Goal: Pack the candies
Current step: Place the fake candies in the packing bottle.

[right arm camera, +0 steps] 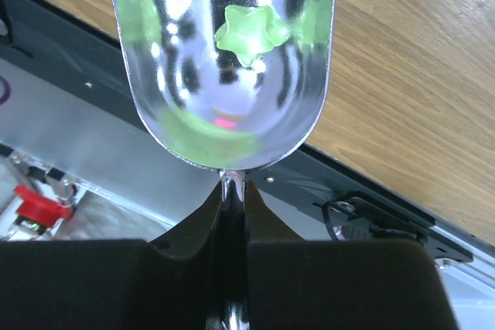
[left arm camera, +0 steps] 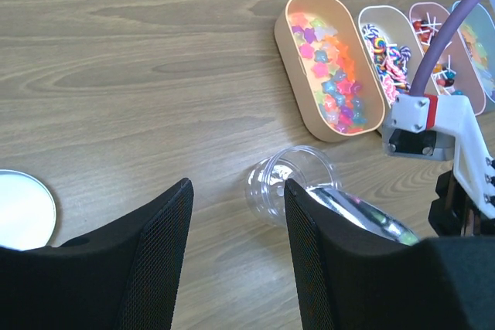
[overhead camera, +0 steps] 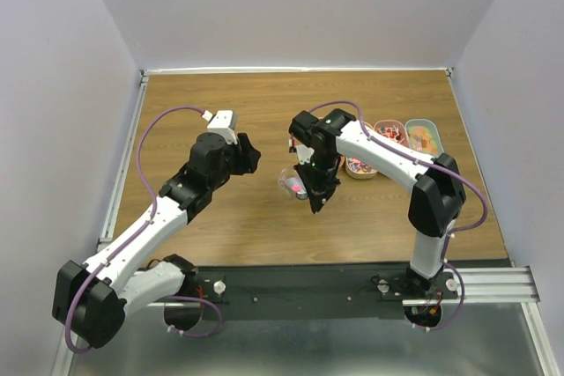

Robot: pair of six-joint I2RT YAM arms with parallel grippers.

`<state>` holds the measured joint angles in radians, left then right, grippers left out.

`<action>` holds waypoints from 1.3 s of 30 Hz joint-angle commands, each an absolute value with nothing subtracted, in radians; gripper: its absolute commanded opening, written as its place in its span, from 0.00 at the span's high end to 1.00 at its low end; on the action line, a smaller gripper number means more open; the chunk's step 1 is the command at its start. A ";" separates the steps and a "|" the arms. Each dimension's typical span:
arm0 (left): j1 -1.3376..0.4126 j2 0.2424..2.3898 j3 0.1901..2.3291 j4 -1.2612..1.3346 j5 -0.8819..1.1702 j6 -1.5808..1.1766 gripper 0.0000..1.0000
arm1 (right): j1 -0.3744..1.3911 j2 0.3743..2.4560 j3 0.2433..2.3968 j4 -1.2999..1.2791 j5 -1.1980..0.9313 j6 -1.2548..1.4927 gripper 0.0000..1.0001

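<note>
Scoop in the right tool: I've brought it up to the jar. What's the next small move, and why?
Probably tilt the scoop more steeply, tip down. A green star candy sits in its bowl, and the right tool is shut on the handle. The left wrist view shows the scoop's tip at the rim of the clear jar, so a steeper tilt should slide the candy in.

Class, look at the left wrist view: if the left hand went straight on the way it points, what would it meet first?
Probably the clear jar, just ahead and slightly right of the gap of the open left hand; depth is hard to judge.
</note>
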<state>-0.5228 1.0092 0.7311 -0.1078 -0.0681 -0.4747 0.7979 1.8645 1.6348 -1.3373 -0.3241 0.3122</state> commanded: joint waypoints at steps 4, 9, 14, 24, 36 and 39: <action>-0.514 0.976 0.703 -0.117 -0.080 -0.472 0.41 | 0.761 1.888 1.654 -1.388 -0.465 0.278 0.99; -0.514 0.971 0.701 -0.117 -0.080 -0.472 0.41 | 0.732 1.885 1.626 -1.388 -0.525 0.262 0.99; -0.512 0.973 0.692 -0.109 -0.075 -0.477 0.41 | 0.690 1.882 1.597 -1.388 -0.567 0.247 0.99; -0.512 0.974 0.684 -0.100 -0.071 -0.485 0.41 | 0.641 1.890 1.551 -1.385 -0.678 0.198 0.99; -0.509 0.974 0.678 -0.095 -0.074 -0.485 0.41 | 0.621 1.887 1.540 -1.382 -0.721 0.189 0.99; -0.509 0.976 0.678 -0.094 -0.071 -0.489 0.41 | 0.603 1.882 1.532 -1.381 -0.733 0.190 0.99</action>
<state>-0.5159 0.9890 0.6876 -0.1066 -0.0677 -0.4805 0.6281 1.8759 1.5490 -1.3369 -0.6758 0.2066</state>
